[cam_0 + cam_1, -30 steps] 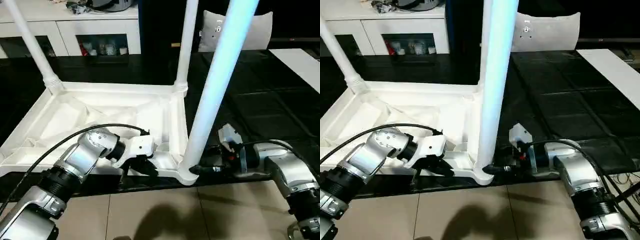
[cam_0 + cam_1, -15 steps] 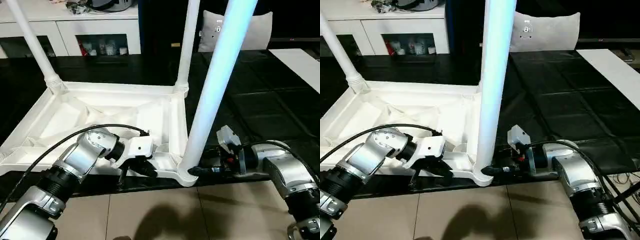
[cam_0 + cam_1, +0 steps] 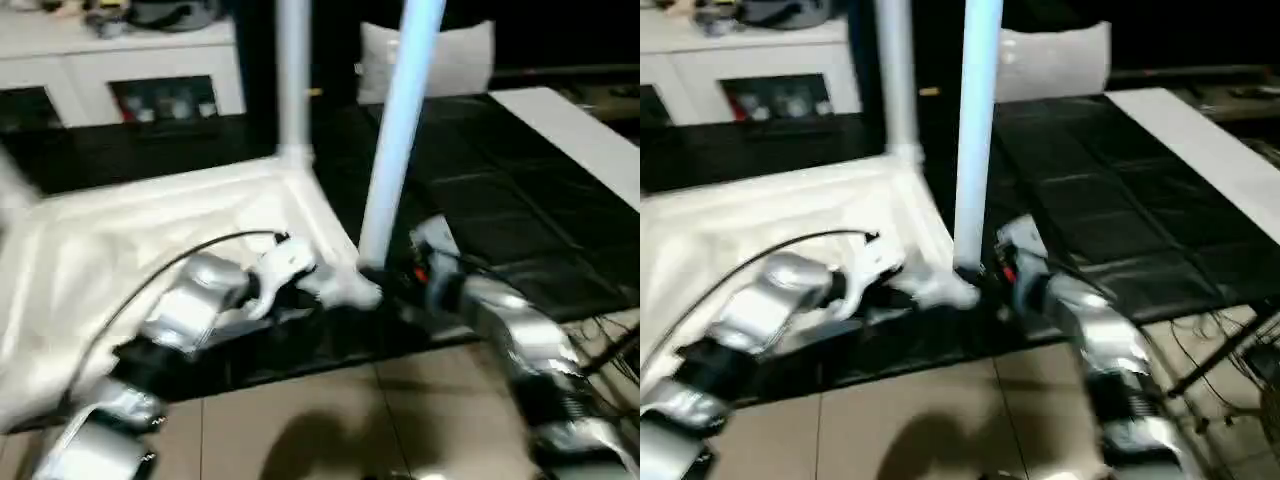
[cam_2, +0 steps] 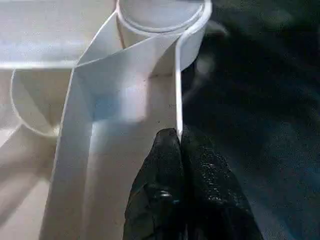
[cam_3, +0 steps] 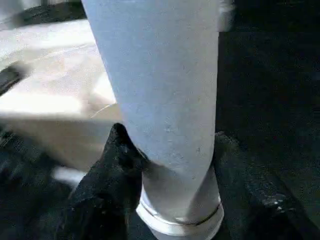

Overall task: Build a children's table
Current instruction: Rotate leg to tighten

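Right tool (image 5: pixel 170 165) grips the near leg (image 3: pixel 400 130) low down, just above its flared end at the corner socket. Left tool (image 4: pixel 180 150) is clenched on the thin rim of the tabletop (image 3: pixel 150 240), which lies ribbed side up on the dark table. Head views blur, so seating depth is unclear. Judgement: hollow plastic, light, stiff, rather slick; hold the leg low and brace the rim near the socket.
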### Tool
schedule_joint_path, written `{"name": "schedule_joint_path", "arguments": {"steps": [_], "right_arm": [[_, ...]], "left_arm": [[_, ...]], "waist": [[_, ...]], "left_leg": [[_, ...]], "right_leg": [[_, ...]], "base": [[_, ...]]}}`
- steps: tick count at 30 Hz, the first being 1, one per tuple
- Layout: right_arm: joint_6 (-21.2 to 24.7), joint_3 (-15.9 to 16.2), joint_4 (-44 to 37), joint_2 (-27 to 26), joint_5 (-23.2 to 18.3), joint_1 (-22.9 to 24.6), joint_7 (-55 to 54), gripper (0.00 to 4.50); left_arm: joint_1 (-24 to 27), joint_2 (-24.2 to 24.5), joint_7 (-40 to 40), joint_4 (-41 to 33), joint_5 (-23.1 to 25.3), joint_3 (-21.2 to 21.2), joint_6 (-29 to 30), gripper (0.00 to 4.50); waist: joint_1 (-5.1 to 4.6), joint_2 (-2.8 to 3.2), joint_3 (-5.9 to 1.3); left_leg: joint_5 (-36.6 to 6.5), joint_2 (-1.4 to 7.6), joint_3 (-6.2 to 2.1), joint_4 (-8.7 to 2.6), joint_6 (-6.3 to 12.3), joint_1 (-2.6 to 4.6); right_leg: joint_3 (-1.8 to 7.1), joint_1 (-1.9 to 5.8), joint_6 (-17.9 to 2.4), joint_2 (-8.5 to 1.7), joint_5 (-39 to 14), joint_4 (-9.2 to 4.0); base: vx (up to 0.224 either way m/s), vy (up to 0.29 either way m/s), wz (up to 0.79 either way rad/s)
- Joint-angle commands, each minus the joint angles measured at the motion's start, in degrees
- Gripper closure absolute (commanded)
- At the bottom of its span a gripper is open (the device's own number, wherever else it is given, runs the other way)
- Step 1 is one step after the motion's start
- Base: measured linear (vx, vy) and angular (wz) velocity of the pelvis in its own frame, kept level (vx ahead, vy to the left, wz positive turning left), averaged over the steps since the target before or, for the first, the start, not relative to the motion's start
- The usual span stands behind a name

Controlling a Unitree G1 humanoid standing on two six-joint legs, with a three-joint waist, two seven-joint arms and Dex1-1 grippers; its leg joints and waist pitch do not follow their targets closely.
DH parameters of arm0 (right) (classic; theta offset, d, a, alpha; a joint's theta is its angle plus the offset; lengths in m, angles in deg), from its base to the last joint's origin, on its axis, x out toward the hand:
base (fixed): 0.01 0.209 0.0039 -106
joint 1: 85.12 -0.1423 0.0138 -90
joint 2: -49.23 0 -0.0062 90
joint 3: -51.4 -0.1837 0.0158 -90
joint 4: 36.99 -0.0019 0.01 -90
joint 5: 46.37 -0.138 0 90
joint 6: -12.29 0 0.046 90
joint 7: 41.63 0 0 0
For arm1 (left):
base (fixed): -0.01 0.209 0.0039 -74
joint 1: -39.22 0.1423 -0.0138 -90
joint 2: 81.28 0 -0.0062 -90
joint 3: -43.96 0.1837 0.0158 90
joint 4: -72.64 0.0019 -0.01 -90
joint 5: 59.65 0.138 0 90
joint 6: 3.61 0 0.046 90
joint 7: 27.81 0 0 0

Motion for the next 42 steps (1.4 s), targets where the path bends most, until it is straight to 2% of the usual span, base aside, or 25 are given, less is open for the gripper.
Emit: {"name": "schedule_joint_path", "arguments": {"steps": [1,2,4,5,7,9,10,12,17,18,19,21,24,28,31,32,36,38,42], "right_arm": [[-1.7,0.6,5.1,-4.5,0.5,-2.2,-6.6,2.57],[-2.7,-0.4,6.0,-5.1,0.1,-2.7,-7.4,2.57],[-3.5,-1.6,6.8,-5.9,-0.8,-3.2,-7.7,2.57],[-3.9,-1.8,6.6,-5.7,-0.5,-3.2,-7.7,2.01],[-5.0,-1.9,5.5,-4.6,-0.6,-2.4,-5.8,1.85],[-5.0,-2.2,4.7,-4.0,-0.9,-1.9,-4.8,1.78],[-4.8,-2.1,3.1,-2.7,-1.5,-0.8,-2.0,1.53],[-4.7,-1.8,2.0,-1.6,-1.8,0.1,0.0,1.41],[-6.7,-0.9,0.1,4.1,-2.5,2.2,8.5,1.02],[-7.0,-0.7,-0.6,6.1,-2.7,2.7,11.3,1.02],[-7.3,-0.4,-1.3,8.7,-2.7,3.1,14.8,0.82],[-7.5,-0.2,-1.6,9.8,-2.6,3.3,16.1,0.69],[-8.3,1.2,-2.7,14.9,-2.3,3.7,23.3,0.45],[-8.4,2.8,-4.3,17.6,-3.4,4.0,30.2,0.45],[-10.3,5.5,-5.2,19.9,-3.9,4.1,37.5,0.45],[-10.5,6.0,-5.3,20.1,-3.9,4.0,38.7,0.69],[-11.1,7.3,-5.7,20.5,-4.2,3.9,42.4,0.83],[-11.4,7.9,-5.9,20.7,-4.4,3.9,44.0,1.12],[-11.5,9.6,-5.8,21.5,-4.7,3.8,47.9,1.43]], "left_arm": [[-2.1,-6.0,2.5,-1.7,-2.8,1.2,0.0,4.5],[-2.4,-6.8,3.6,-1.5,-2.7,0.9,0.3,4.5],[-2.7,-7.6,4.7,-1.5,-2.2,0.6,0.6,4.5],[-2.8,-7.8,5.3,-1.3,-1.9,0.3,0.5,4.5],[-3.0,-7.4,5.6,-0.8,-1.4,0.0,0.0,4.5],[-2.9,-6.9,5.4,-0.7,-1.2,0.0,-0.6,4.5],[-2.7,-5.9,4.6,-0.5,-1.1,0.3,-1.6,4.5],[-2.5,-5.3,3.8,-0.6,-1.2,0.5,-2.3,4.5],[-1.6,-2.8,1.1,-0.7,-1.2,1.2,-4.1,4.5],[-1.4,-1.8,-0.4,-0.7,-1.2,1.5,-5.0,4.5],[-1.1,-0.4,-2.5,-0.6,-1.0,2.1,-6.9,4.5],[-1.0,0.3,-3.5,-0.6,-0.9,2.6,-7.8,4.5],[-0.6,4.5,-9.8,-0.5,-0.3,5.4,-12.8,4.5],[-0.4,7.3,-14.9,-0.6,-0.2,7.3,-16.7,4.5],[-0.3,10.5,-20.9,-0.9,-0.3,9.3,-20.4,4.5],[-0.4,11.1,-22.0,-0.9,0.0,9.9,-21.6,4.5],[-0.6,13.0,-25.7,-0.9,0.2,11.7,-24.8,4.5],[-0.6,13.8,-27.9,-1.2,-0.1,12.3,-25.7,4.5],[-0.7,14.2,-30.7,-1.6,-0.6,12.9,-27.4,4.5]], "waist": [[0.51,-0.37,-3.41],[0.61,-0.32,-3.53],[1.07,-0.28,-3.81],[1.19,-0.25,-3.82],[1.55,-0.27,-4.06],[1.78,-0.19,-4.21],[1.98,-0.15,-4.21],[2.49,-0.16,-4.07],[3.06,-0.13,-3.86],[3.32,-0.23,-3.9],[3.56,-0.28,-3.89],[3.91,-0.24,-3.85],[4.25,-0.32,-3.81],[4.43,-0.3,-3.82],[4.77,-0.64,-3.92],[4.93,-0.41,-3.87],[5.53,-0.42,-3.92],[5.53,-0.41,-3.86],[5.61,-0.4,-3.85]], "left_leg": [[-9.5,0.26,-0.29,-3.49,3.22,-0.75],[-9.1,0.33,-0.26,-3.47,3.32,-0.64],[-6.9,0.76,-0.4,-3.67,4.35,-0.99],[-6.2,0.89,-0.41,-3.69,4.64,-1.01],[-3.4,1.14,-0.4,-3.58,5.64,-1.13],[-2.2,1.21,-0.38,-3.46,6.43,-1.22],[-1.7,1.24,-0.33,-3.42,6.86,-1.22],[-2.3,1.21,-0.22,-3.39,7.52,-1.24],[-4.4,1.28,-0.18,-3.56,6.61,-1.14],[-4.7,1.25,-0.17,-3.52,6.55,-1.12],[-4.8,1.34,-0.19,-3.51,6.82,-1.06],[-4.8,1.39,-0.17,-3.55,6.63,-1.04],[-5.3,1.32,-0.16,-3.56,6.54,-1.01],[-5.4,1.52,-0.15,-3.55,6.66,-1.07],[-5.0,1.7,-0.13,-3.54,6.78,-1.04],[-4.8,1.78,-0.16,-3.57,6.83,-1.06],[-4.7,1.89,-0.12,-3.56,6.53,-0.95],[-5.1,1.94,-0.1,-3.67,6.07,-0.92],[-5.6,1.9,-0.09,-3.66,5.81,-0.92]], "right_leg": [[2.47,3.26,-2.8,-3.5,-28.2,-5.92],[2.57,3.18,-3.2,-3.53,-27.3,-5.74],[2.98,3.51,-4.8,-3.58,-22.3,-4.89],[3.07,3.5,-5.3,-3.53,-20.8,-4.7],[3.47,3.63,-7.7,-3.57,-14.5,-3.58],[3.64,3.76,-9.3,-3.64,-11.1,-3.11],[3.68,3.74,-9.9,-3.66,-10.0,-2.97],[3.68,3.81,-9.7,-3.66,-10.4,-3.16],[3.58,3.77,-8.5,-3.8,-14.7,-3.71],[3.59,3.81,-7.9,-3.79,-15.5,-3.81],[3.65,3.73,-7.8,-3.65,-15.1,-3.71],[3.71,3.64,-8.1,-3.75,-15.0,-3.65],[3.67,3.65,-7.8,-3.76,-16.1,-3.75],[3.7,3.62,-7.9,-3.73,-15.6,-3.52],[3.74,3.6,-8.2,-3.78,-15.2,-3.27],[3.77,3.51,-8.5,-3.82,-15.0,-3.2],[3.86,3.42,-9.0,-3.9,-14.5,-3.05],[3.9,3.4,-8.9,-3.92,-14.9,-3.09],[3.89,3.45,-9.0,-3.89,-15.2,-3.1]], "base": [[0.0,0.0,0.0],[0.0,0.0,0.0],[0.0,0.0,0.0],[0.0,0.0,0.0],[0.0,0.0,0.0],[0.0,0.0,0.0],[0.0,0.0,0.0],[0.0,0.0,0.0],[0.0,0.0,0.0],[0.0,0.0,0.0],[0.0,0.0,0.0],[0.0,0.0,0.0],[0.0,0.0,0.0],[0.0,0.0,0.0],[0.0,0.0,0.0],[0.0,0.0,0.0],[0.0,0.0,0.0],[0.0,0.0,0.0],[0.0,0.0,0.0]]}}
